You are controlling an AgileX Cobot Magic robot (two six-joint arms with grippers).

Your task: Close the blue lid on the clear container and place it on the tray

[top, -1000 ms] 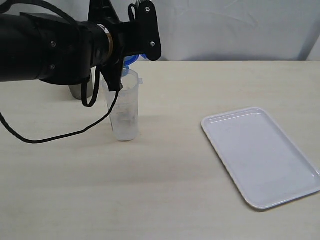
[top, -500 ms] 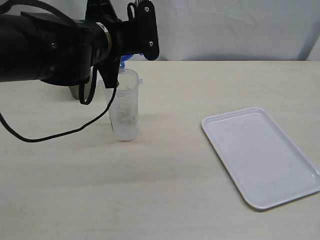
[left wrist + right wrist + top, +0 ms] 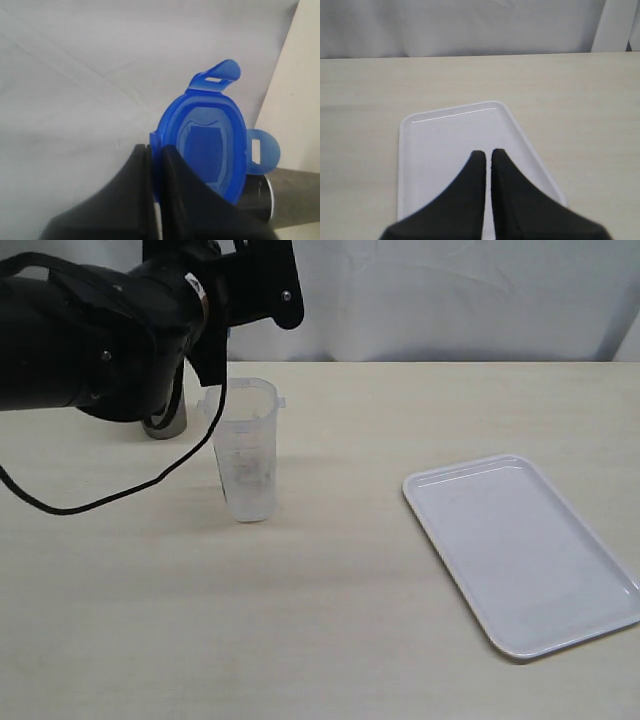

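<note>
The blue lid (image 3: 210, 145) stands on edge in the left wrist view, with two of its flaps sticking out. My left gripper (image 3: 154, 147) is shut on its rim. In the exterior view the left arm (image 3: 150, 330) hangs above and behind the clear container (image 3: 247, 450), and it hides the lid there. The container stands upright and uncovered on the table. The white tray (image 3: 520, 550) lies at the right. My right gripper (image 3: 484, 152) hovers short of the tray (image 3: 445, 150), shut with nothing between its fingers; it is out of the exterior view.
A grey steel cup (image 3: 165, 425) stands behind the container, mostly hidden by the left arm; a dark grey cylinder (image 3: 292, 192) shows beyond the lid. A black cable (image 3: 110, 500) droops from the arm and out of the exterior view at the left. A white curtain backs the table.
The left arm has risen and drawn back to the left. The blue lid, seen above the container's rim before, is now hidden behind the arm in the exterior view.
</note>
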